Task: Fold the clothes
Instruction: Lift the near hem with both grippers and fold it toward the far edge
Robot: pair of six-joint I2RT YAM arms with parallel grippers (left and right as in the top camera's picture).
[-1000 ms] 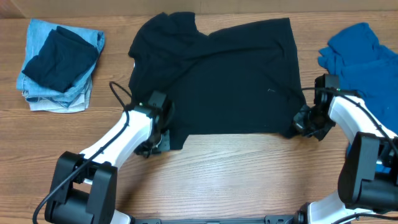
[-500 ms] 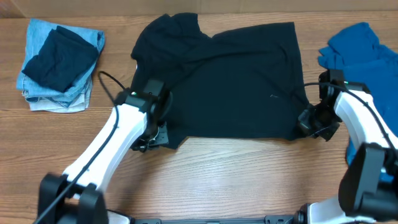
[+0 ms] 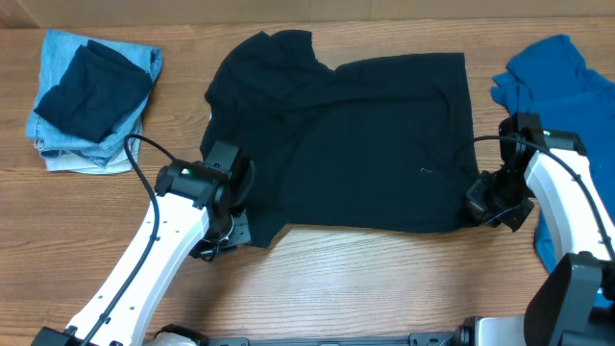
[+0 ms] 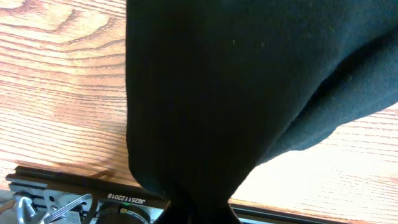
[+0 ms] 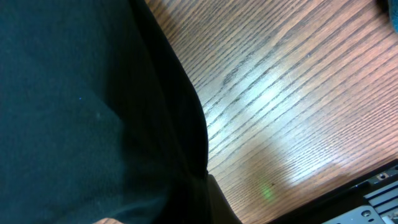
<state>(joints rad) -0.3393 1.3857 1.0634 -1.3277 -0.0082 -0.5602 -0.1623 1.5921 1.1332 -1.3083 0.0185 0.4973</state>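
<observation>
Our left pincer (image 3: 235, 231) clamps the black shirt (image 3: 356, 144) at its seven o'clock corner, and our right pincer (image 3: 479, 207) clamps its four o'clock corner.

The black garment (image 4: 249, 81) fills the frame from 12 o'clock through centre and narrows to a gathered bunch at 6 o'clock. The wooden table (image 4: 56, 81) is exposed at 9 o'clock and at 4 o'clock. A dark bar (image 4: 62, 185) with white lettering (image 4: 127, 198) lies at 7 o'clock, and the fabric overlaps its inner end.

Matt black cloth shirt (image 3: 346, 135) lies on a glossy, grained wooden table (image 3: 384, 279).
</observation>
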